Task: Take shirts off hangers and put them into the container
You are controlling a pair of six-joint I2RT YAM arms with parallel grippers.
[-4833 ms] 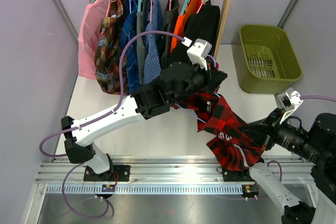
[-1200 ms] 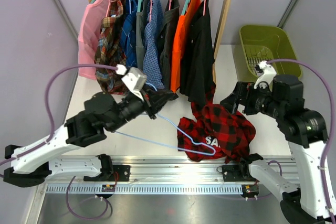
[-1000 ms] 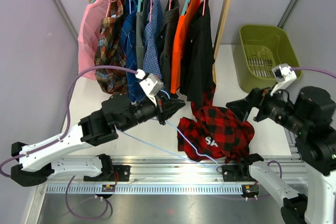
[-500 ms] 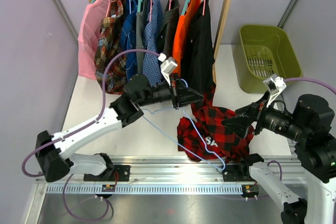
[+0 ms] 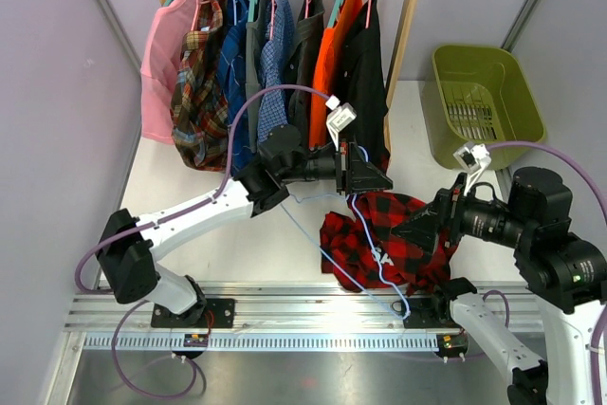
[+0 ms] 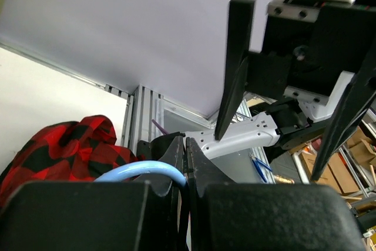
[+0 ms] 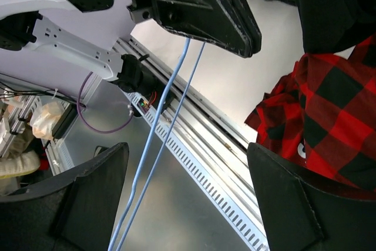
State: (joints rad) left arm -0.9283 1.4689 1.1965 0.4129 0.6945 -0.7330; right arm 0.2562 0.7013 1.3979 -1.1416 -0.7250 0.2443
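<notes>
Pale-blue thin wire hanger [image 6: 141, 171] is pinched by the left gripper [image 6: 185, 148] above the crumpled red-and-black plaid cloth shirt [image 5: 343, 236] on the white table [image 5: 190, 187]. The right gripper [image 5: 406, 230] [image 5: 474, 154] hovers spread wide beside it, with the olive-green plastic bin well apart.

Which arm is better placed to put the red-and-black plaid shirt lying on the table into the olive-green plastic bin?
Right. The right gripper is open at the edge of the red-and-black plaid shirt, on the olive-green plastic bin side. The left gripper is shut on the pale blue wire hanger.
</notes>
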